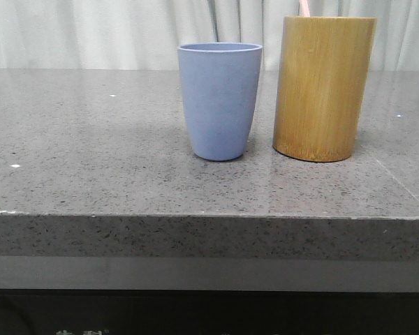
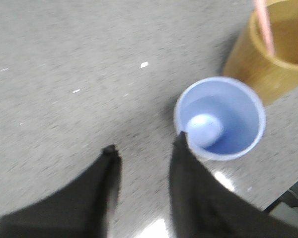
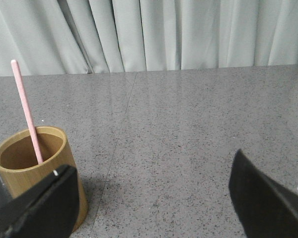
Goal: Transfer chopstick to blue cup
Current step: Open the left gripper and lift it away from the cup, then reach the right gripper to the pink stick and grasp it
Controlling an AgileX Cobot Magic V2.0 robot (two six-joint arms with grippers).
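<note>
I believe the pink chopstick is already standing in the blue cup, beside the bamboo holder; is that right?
Not quite: the chopstick stands in the bamboo holder, as the right wrist view shows. The blue cup beside it holds no chopstick in the left wrist view.

Matte black, tapered fingers [image 2: 109, 178] on both claws

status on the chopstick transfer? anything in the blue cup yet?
Nothing done yet: the blue cup looks empty inside, and the pink chopstick stands in the bamboo holder.

In hand: nothing. The left gripper is open above the counter beside the blue cup; the right gripper is open next to the holder.

Left: grasp, lift, drop into the cup.
</note>
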